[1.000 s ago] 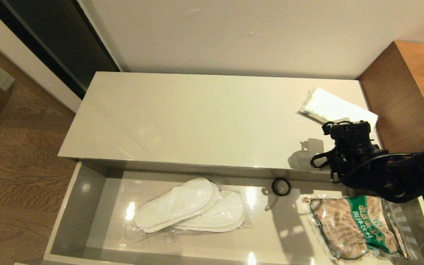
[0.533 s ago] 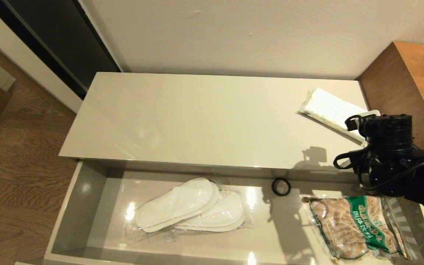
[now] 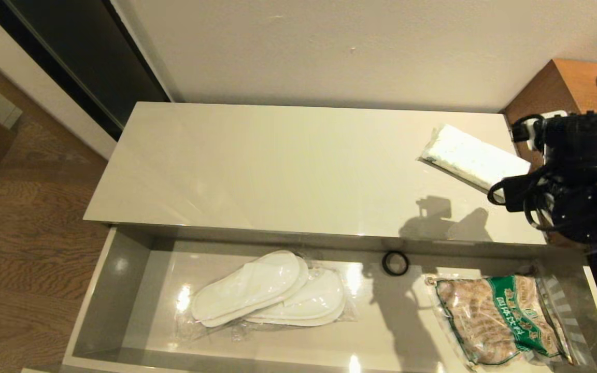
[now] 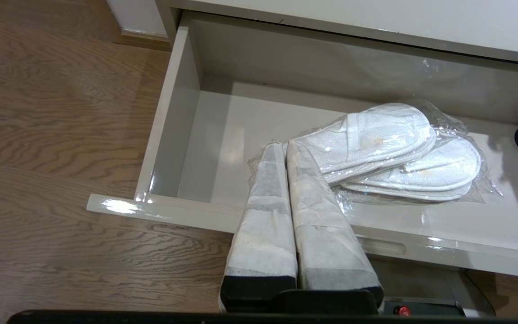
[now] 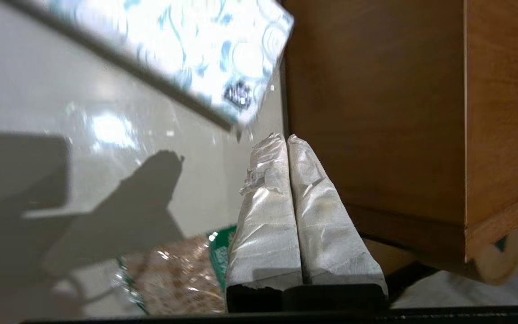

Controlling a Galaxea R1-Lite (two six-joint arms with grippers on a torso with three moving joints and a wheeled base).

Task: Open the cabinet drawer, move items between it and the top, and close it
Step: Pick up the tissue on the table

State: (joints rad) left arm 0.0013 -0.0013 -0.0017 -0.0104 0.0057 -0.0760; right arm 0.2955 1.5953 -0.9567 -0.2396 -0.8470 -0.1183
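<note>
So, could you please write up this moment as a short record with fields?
drawer: open
in drawer: wrapped slippers, black ring, snack bag
cabinet top: tissue pack near its right end
right end effector: shut, empty, beside the tissue pack by the brown cabinet
left end effector: shut, empty, parked in front of the drawer

I am seeing white characters on the green band of the snack bag (image 3: 506, 324) lying in the cabinet drawer (image 3: 122, 290), but I am not managing to read them; the tissue pack (image 5: 187, 49) on the top (image 3: 278, 166) is showing a small dark label near its corner, blurred in the right wrist view and unreadable; I am finding no other text, number or sign anywhere.
</note>
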